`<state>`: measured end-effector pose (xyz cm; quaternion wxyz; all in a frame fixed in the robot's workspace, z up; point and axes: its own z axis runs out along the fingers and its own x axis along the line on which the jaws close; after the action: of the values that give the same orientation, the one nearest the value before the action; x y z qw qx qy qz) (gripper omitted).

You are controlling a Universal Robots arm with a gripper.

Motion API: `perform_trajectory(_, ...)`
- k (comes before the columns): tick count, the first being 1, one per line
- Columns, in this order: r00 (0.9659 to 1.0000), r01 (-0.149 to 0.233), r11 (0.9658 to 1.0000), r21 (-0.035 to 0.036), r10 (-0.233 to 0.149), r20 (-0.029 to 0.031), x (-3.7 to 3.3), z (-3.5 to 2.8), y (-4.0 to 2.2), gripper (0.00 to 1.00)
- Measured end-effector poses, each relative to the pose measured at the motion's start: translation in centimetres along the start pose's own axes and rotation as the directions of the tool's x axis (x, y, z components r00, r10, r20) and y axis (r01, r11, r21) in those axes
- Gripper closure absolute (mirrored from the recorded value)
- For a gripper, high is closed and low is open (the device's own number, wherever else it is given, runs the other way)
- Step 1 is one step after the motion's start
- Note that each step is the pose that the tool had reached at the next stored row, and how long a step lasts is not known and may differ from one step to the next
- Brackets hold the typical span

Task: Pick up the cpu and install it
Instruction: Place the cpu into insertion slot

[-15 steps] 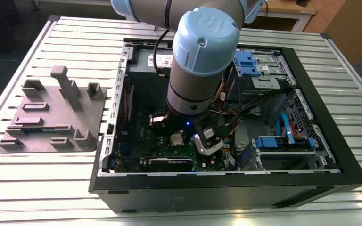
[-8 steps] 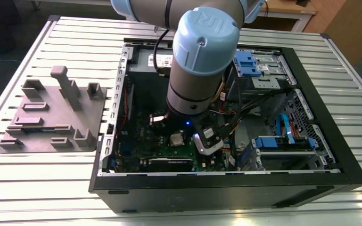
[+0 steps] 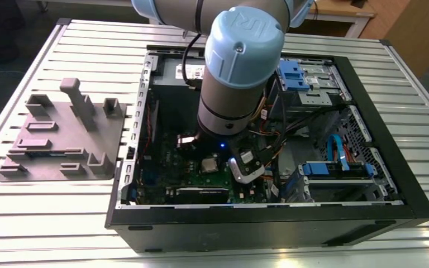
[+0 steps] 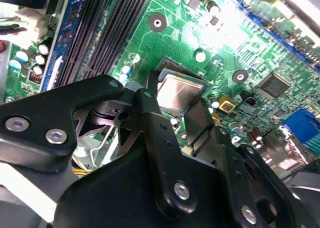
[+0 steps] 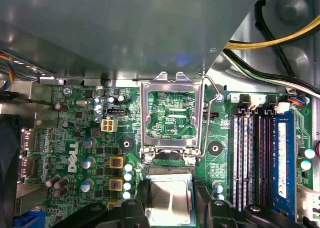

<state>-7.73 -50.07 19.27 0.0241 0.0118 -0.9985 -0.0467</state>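
Note:
The cpu (image 5: pixel 170 203), a small square chip with a silver-grey top, sits between my two black fingers (image 5: pixel 200 195) just over the open socket (image 5: pixel 167 170) of the green motherboard (image 5: pixel 75 138). My gripper (image 5: pixel 170 198) is part open around the chip's two opposite edges. A strip of socket contacts shows past the chip's edge. The socket's metal load plate (image 5: pixel 145 113) stands flipped up behind it. In the second wrist view the cpu (image 4: pixel 177 88) lies between the fingers (image 4: pixel 150 106), with my gripper (image 4: pixel 175 96) low over the board. In the exterior view the cpu (image 3: pixel 209 163) is under the arm, inside the case.
The open black computer case (image 3: pixel 274 223) lies on a slatted metal table (image 3: pixel 20 223). A grey holder tray (image 3: pixel 58 139) with upright posts stands at the exterior view's left. Memory slots (image 5: pixel 250 153) run beside the socket. Cables (image 5: pixel 280 38) and a drive bay (image 3: pixel 334 170) crowd the case.

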Motion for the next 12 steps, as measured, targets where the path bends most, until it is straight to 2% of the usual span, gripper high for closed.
perform_trajectory(12,0.9999,-0.013,0.9999,-0.0021,0.013,0.0008,0.02,0.13,0.03,0.53)
